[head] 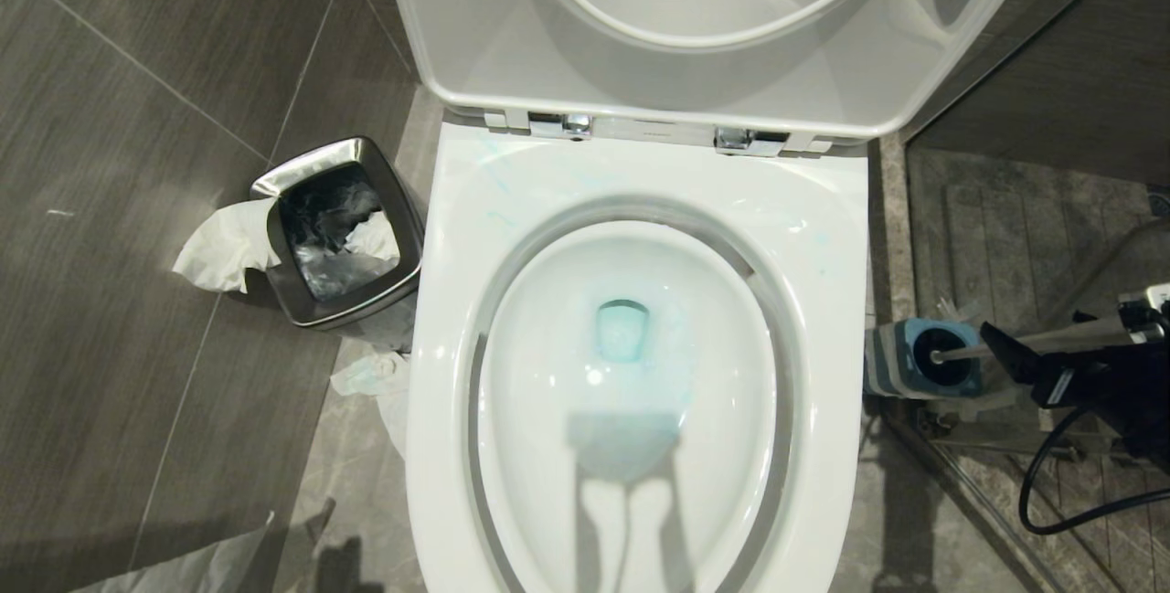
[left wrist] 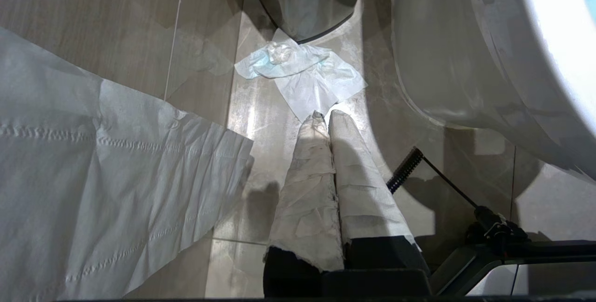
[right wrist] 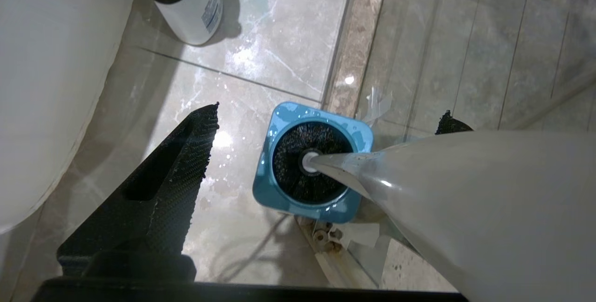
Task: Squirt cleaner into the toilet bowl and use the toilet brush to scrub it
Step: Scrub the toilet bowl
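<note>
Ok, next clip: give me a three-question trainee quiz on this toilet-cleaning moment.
1. True or false: the toilet brush stands in its holder.
2. The right gripper is: A open around the brush handle, B shut on it, C over the toilet bowl.
3. What colour tints the water at the drain?

Key: 1 true. 2 A. 3 pale turquoise-blue, from the cleaner.

Glossy white ceramic toilet bowl (head: 548, 410) stands open, pale turquoise cleaner (head: 622, 330) pooled at its drain; white-handled, black-bristled toilet brush (head: 1024, 344) beside it.
</note>
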Controlling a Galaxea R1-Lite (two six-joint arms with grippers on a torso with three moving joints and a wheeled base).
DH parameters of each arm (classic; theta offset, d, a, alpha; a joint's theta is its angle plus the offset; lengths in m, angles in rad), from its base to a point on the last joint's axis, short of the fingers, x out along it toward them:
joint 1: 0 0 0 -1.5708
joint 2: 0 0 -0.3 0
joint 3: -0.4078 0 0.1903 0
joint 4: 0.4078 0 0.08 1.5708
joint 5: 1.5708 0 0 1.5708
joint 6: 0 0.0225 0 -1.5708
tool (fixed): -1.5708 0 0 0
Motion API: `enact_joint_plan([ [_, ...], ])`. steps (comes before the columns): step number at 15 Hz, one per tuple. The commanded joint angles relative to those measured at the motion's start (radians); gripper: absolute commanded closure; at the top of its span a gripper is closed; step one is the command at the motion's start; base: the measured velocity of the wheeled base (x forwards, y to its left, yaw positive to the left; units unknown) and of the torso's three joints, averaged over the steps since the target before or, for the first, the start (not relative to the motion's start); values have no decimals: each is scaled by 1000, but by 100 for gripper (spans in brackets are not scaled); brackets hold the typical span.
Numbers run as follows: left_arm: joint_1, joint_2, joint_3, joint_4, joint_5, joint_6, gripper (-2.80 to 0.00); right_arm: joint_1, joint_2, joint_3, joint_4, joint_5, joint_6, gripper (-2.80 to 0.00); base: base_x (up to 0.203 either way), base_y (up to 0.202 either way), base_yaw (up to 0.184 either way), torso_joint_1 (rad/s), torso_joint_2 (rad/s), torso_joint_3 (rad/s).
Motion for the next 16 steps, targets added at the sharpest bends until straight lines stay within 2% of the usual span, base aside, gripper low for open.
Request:
enact_joint_plan([
  [1,0,0,2,0,0,0,0,1,4,-7,-9,2,-1,-280,0,0,0,0,0,0],
  [2,0,0,2,0,0,0,0,1,4,-11,-9,3,-1,0,0,0,0,0,0,0],
  [12,0,0,2,0,0,3,0,0,-15,8,-9,15,0,0,0,0,0,0,0,0],
  [16,0,0,2,0,0,3,0,0,-81,38,-9,14,2,0,0,0,0,0,0,0],
])
